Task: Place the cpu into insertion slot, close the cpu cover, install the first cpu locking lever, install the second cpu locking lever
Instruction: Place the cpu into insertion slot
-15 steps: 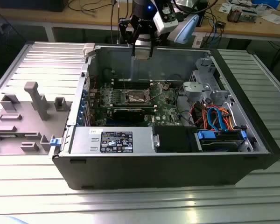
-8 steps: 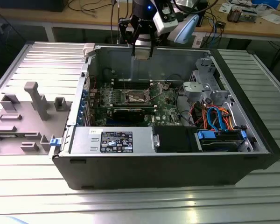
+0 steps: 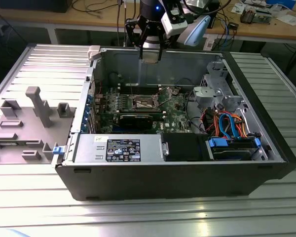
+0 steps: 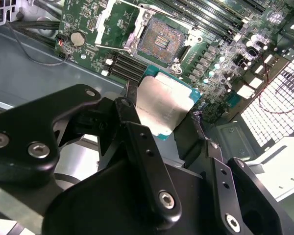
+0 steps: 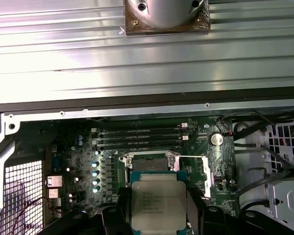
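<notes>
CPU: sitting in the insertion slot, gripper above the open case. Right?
Not quite. The cpu is not in the insertion slot. The gripper is shut on it and holds it clear of the board, and the slot is empty with its contacts exposed, as the second wrist view shows. The rest is right: the gripper is above the open case.

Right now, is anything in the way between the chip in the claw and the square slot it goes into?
Nothing visible is. The claw grips the cpu above the open case, and the insertion slot lies bare on the board underneath, its cpu cover swung aside.
</notes>
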Controlling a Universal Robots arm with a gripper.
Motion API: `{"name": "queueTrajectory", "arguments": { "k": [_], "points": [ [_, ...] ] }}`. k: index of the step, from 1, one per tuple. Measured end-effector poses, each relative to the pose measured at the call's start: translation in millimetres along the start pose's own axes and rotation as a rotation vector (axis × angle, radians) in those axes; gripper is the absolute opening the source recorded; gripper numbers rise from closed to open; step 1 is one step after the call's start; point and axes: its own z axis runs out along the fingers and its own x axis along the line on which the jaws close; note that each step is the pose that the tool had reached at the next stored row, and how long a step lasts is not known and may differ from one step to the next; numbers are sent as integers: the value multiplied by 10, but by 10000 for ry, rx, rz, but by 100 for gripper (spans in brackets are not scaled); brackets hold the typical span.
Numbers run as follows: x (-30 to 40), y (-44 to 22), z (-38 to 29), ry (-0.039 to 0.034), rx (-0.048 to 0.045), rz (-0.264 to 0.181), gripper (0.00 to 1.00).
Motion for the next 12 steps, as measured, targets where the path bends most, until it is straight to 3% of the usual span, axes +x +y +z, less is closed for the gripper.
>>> {"name": "queueTrajectory", "arguments": {
  "k": [12],
  "points": [
    [0,0,1,-15,-5,165,54]
  ]
}}
